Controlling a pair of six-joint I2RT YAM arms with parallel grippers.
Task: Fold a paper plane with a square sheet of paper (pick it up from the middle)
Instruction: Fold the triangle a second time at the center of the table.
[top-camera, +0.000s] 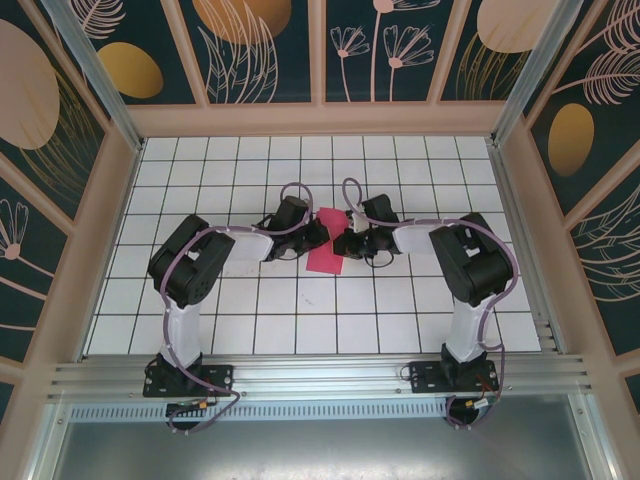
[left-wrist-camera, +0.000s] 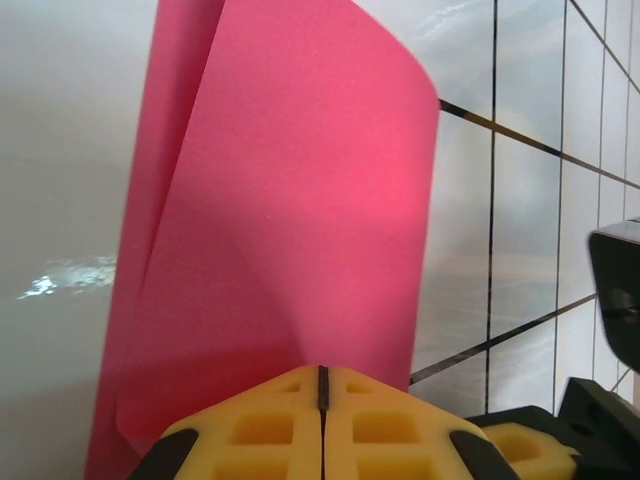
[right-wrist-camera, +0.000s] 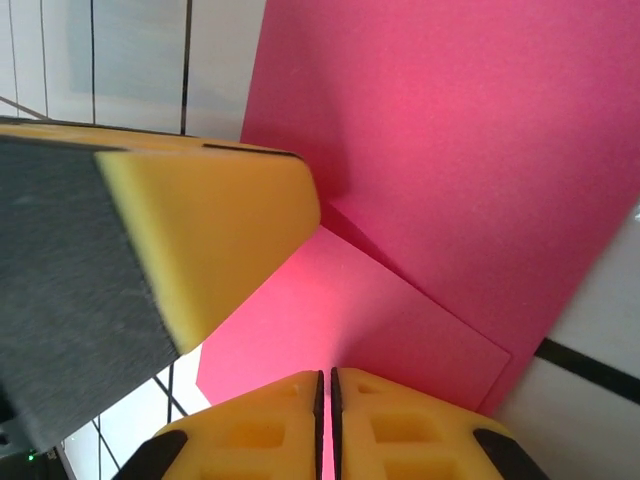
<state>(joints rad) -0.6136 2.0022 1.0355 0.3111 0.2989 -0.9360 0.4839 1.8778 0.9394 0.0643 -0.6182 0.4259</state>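
Observation:
The square sheet of paper (top-camera: 325, 255) is magenta-pink and sits mid-table between the two arms, bent over into two layers. My left gripper (top-camera: 319, 237) is at its left side. In the left wrist view, the left gripper (left-wrist-camera: 322, 378) has its yellow pads pressed together on the sheet's (left-wrist-camera: 300, 200) near edge, and the paper curves upward. My right gripper (top-camera: 346, 241) is at the opposite side. In the right wrist view, the right gripper (right-wrist-camera: 326, 382) is over a flat flap of the sheet (right-wrist-camera: 450, 150), open by a thin slit. The left gripper's fingers (right-wrist-camera: 200, 230) show close by at the upper left.
The table (top-camera: 300, 320) is white tile with dark grid lines. Patterned walls with pale frame posts enclose it on three sides. An aluminium rail (top-camera: 320, 375) carrying both arm bases runs along the near edge. A black part of the right arm (left-wrist-camera: 615, 290) sits beside the left gripper.

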